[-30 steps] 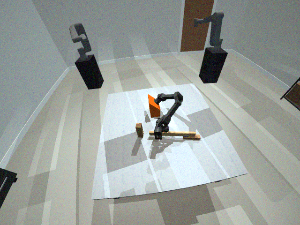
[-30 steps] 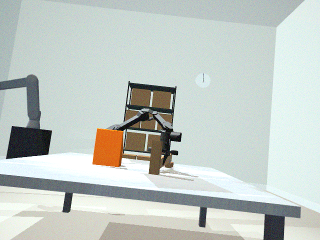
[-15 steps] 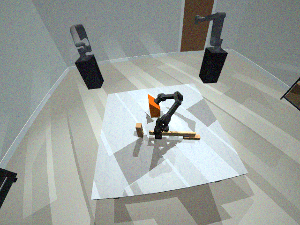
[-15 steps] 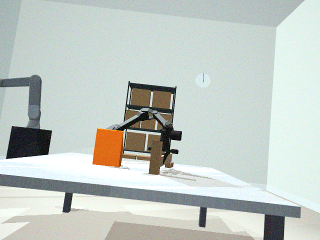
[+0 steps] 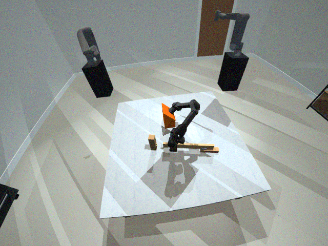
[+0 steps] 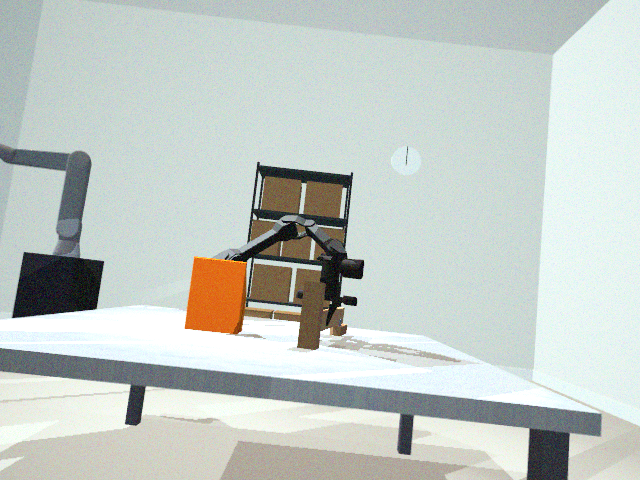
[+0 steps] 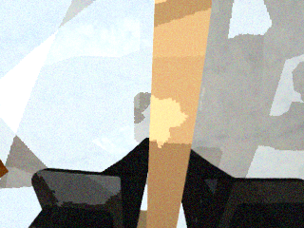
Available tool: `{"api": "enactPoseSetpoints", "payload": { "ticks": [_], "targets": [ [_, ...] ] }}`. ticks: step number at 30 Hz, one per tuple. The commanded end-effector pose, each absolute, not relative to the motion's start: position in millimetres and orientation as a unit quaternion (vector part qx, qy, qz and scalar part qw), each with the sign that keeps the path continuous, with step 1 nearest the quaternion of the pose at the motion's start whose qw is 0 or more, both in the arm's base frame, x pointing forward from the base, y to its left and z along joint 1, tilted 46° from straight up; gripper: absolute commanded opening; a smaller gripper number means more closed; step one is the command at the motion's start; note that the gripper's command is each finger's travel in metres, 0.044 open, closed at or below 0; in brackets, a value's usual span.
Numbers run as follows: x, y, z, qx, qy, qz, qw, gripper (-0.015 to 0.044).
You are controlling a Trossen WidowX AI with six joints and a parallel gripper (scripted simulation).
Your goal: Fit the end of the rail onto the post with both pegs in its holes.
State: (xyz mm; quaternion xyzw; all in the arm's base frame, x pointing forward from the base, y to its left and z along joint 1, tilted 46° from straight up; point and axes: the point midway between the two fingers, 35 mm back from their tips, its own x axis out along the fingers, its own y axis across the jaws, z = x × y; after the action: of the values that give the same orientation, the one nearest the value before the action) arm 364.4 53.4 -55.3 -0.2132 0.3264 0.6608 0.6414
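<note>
The wooden rail point(image 5: 194, 145) point(image 7: 178, 81) runs roughly level in the top view, with a shadow apart from its near end. Its far end is at the footboard block point(image 5: 213, 149) point(image 6: 338, 330); the bracket fit is too small to tell. My gripper point(image 5: 172, 148) point(image 7: 161, 142) is shut on the rail close to its near end, one finger on each side. The upright post point(image 5: 152, 143) point(image 6: 311, 316) stands beyond the near end, with a visible gap between them. The pegs are tiny marks on its rail side in the top view. The rail's holes are not visible.
An orange block point(image 5: 168, 119) point(image 6: 215, 294) stands beside the arm's base on the white table point(image 5: 137, 196) point(image 6: 170, 356). The arm arches from there over to the rail. Two grey arms on black pedestals stand on the floor, off the table.
</note>
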Motion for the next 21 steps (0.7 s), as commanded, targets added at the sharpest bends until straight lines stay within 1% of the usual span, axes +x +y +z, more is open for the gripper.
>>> {"api": "enactPoseSetpoints", "payload": {
  "ticks": [1,21],
  "targets": [
    [367.5,50.5,-51.6,-0.213,0.321,0.657,0.648,0.0],
    [365.1,54.6,-55.2,-0.213,0.321,0.657,0.648,0.0]
  ]
}}
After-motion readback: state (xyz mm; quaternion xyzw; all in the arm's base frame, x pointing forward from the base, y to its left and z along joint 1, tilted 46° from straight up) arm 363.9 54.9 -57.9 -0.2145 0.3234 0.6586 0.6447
